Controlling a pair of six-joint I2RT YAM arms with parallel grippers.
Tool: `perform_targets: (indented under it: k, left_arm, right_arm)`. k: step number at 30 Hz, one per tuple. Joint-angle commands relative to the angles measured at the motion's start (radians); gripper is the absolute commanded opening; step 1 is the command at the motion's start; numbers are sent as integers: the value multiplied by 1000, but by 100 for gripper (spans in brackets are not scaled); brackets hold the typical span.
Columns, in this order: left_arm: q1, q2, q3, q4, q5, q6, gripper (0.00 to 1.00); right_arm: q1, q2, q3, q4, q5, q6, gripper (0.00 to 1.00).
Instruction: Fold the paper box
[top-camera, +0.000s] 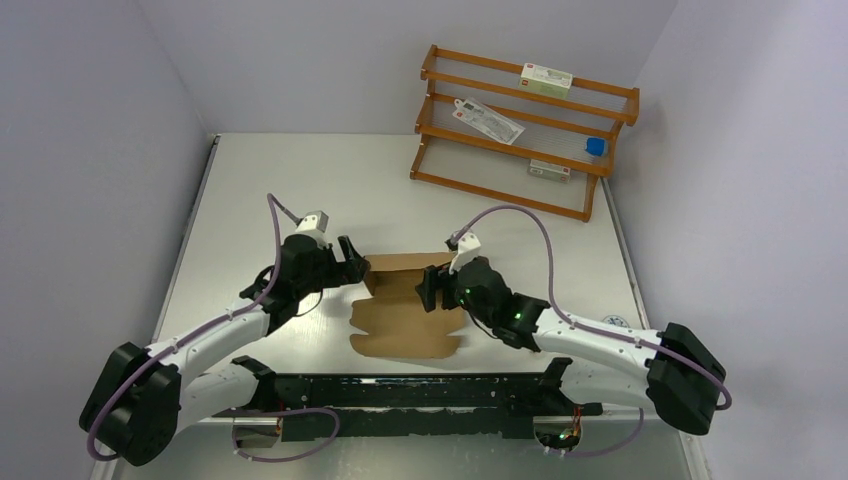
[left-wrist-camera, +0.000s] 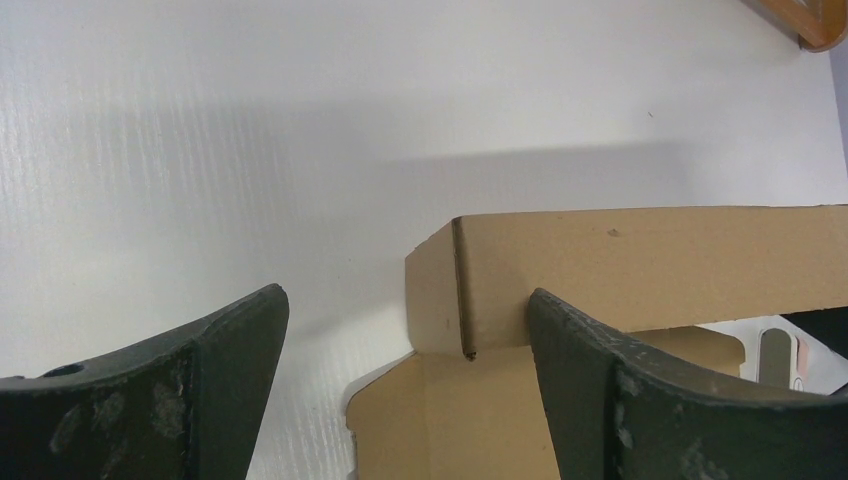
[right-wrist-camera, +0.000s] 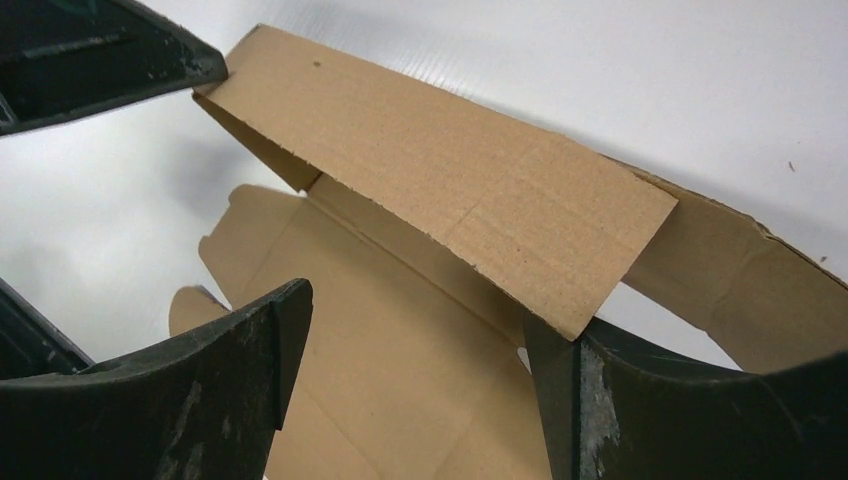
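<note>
We see the box (top-camera: 405, 315) in the middle of the bench (top-camera: 300, 180), just ahead of both arms. Most of the brown sheet lies flat, its cut-out flaps toward the arm bases. The far panel (top-camera: 400, 265) is folded up into a long wall along the far edge, with a short tab (left-wrist-camera: 432, 295) bent round its left end.

The left pincer (top-camera: 352, 262) sits at the left end of that wall, jaws wide and holding nothing. In its wrist view the tab corner lies between the two fingers (left-wrist-camera: 230, 370): one is over bare bench, the other in front of the wall.

The right pincer (top-camera: 432, 288) sits at the wall's right end, also spread wide with nothing clamped. From its wrist view the panel leans across the gap between the jaws. The panel's near corner meets the right-hand finger (right-wrist-camera: 640, 400), though we cannot tell whether they touch.

A wooden rack (top-camera: 520, 130) stands at the far right of the bench, well apart from the box.
</note>
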Motion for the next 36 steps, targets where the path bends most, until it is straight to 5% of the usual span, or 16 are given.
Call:
perform_targets:
  k: [1, 9, 15, 26, 36]
  left_arm:
    - [-2, 1, 30, 8, 12, 4, 94]
    - [-2, -72, 33, -37, -19, 11, 94]
    - [1, -134, 34, -102, -112, 13, 96]
    - [3, -126, 26, -93, -129, 8, 96]
    - [3, -99, 43, -109, -125, 18, 97]
  right_arm:
    - [-10, 34, 29, -51, -49, -48, 81]
    - [-12, 283, 31, 224, -164, -2, 78]
    - [-7, 408, 142, 211, -222, 19, 81]
    - [-6, 188, 76, -58, -249, 3, 87]
    - [-129, 45, 305, -473, -104, -228, 88]
